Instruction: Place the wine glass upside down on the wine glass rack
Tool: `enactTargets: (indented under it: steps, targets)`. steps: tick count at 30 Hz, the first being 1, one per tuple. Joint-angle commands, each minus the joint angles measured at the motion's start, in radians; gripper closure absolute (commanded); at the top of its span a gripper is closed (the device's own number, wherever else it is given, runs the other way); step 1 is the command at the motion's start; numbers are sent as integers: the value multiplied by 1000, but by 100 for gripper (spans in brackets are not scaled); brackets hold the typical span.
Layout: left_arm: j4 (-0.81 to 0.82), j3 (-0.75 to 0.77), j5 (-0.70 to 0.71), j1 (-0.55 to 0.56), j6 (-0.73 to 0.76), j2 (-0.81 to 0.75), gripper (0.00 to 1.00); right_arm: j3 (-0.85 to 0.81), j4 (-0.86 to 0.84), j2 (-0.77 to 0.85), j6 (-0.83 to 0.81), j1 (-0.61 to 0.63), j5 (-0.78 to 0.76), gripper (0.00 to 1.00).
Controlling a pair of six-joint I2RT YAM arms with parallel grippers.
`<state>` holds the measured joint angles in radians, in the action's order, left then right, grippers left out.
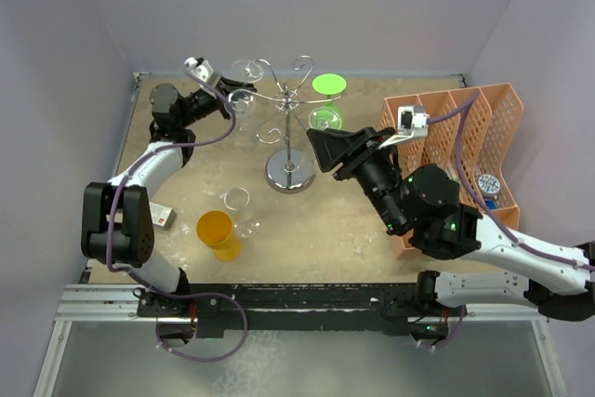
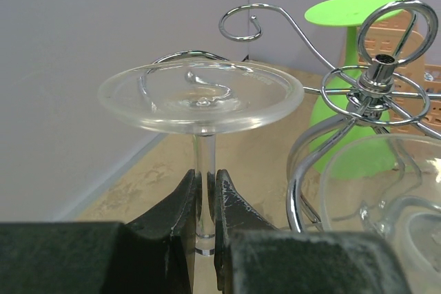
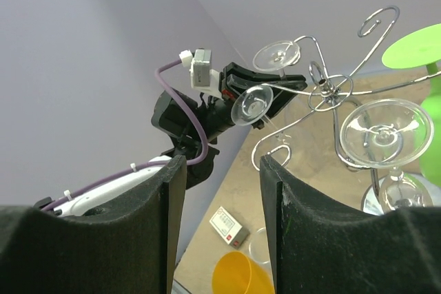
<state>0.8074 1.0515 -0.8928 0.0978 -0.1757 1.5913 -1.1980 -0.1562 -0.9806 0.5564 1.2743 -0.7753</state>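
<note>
My left gripper point(image 2: 204, 177) is shut on the stem of a clear wine glass point(image 2: 200, 94), held upside down with its round foot on top. The foot is level with a curled arm of the silver wine glass rack point(image 2: 375, 80), which shows through it. In the top view the left gripper point(image 1: 229, 99) and the glass point(image 1: 242, 103) are at the rack's point(image 1: 289, 172) left side. My right gripper point(image 1: 318, 148) is open and empty, just right of the rack post. In the right wrist view it point(image 3: 220, 162) faces the held glass point(image 3: 251, 105) and the rack point(image 3: 324, 87).
Other clear glasses point(image 3: 382, 132) and a green glass point(image 1: 327, 86) hang on the rack. A clear glass point(image 1: 238, 200), an orange cup point(image 1: 218, 233) and a small box point(image 1: 163, 217) lie front left. An orange lattice organiser point(image 1: 460, 132) stands at the right. Walls surround the table.
</note>
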Motion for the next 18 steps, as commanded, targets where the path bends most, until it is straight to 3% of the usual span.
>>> enactTargets:
  steps: [1, 13, 18]
  targets:
    - [44, 45, -102, -11, 8, -4, 100, -41, -34, -8, 6, 2, -24, 51]
    - [43, 136, -257, -24, -26, 59, 100, -61, -21, -38, 15, 2, -52, 51]
    - [156, 136, -280, -21, -112, 81, 100, -63, -15, -39, 22, 2, -62, 51]
